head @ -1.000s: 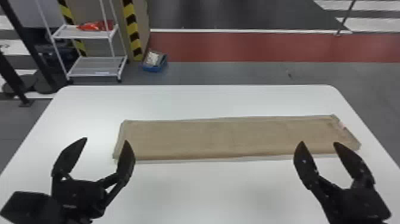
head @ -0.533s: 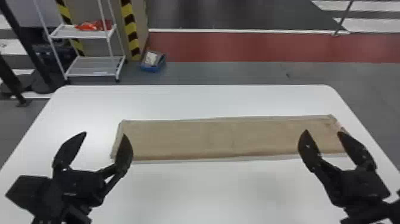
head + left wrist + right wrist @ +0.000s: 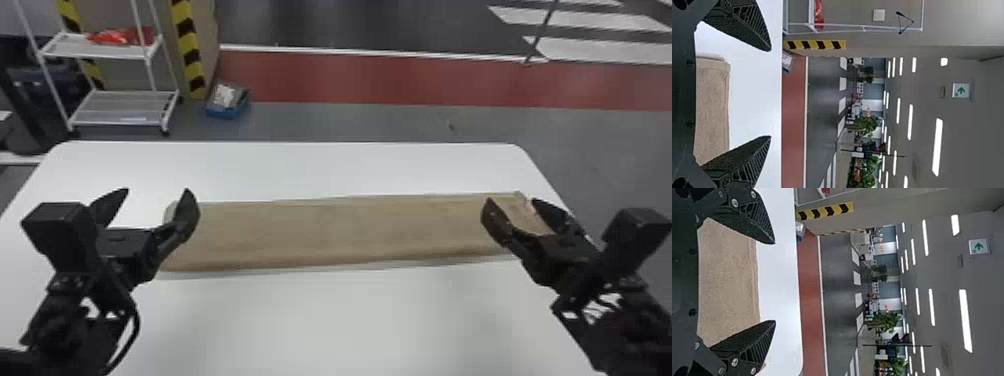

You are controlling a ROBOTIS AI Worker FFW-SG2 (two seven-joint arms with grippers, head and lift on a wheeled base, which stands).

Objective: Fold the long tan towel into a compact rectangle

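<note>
White surface (image 3: 350, 320), tan towel (image 3: 340, 232) lying left to right, left hand (image 3: 156, 190) and right hand (image 3: 512, 200) spread apart, green sign (image 3: 961, 90) in the left wrist view

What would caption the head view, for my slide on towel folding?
Two open grippers, left and right, above a tan towel lying lengthwise across a white table.

head view from high up, facing forward and down over table (image 3: 350, 325), wrist views low, close, sideways, facing out across it, both sharing green sign (image 3: 961, 91) at frame right
</note>
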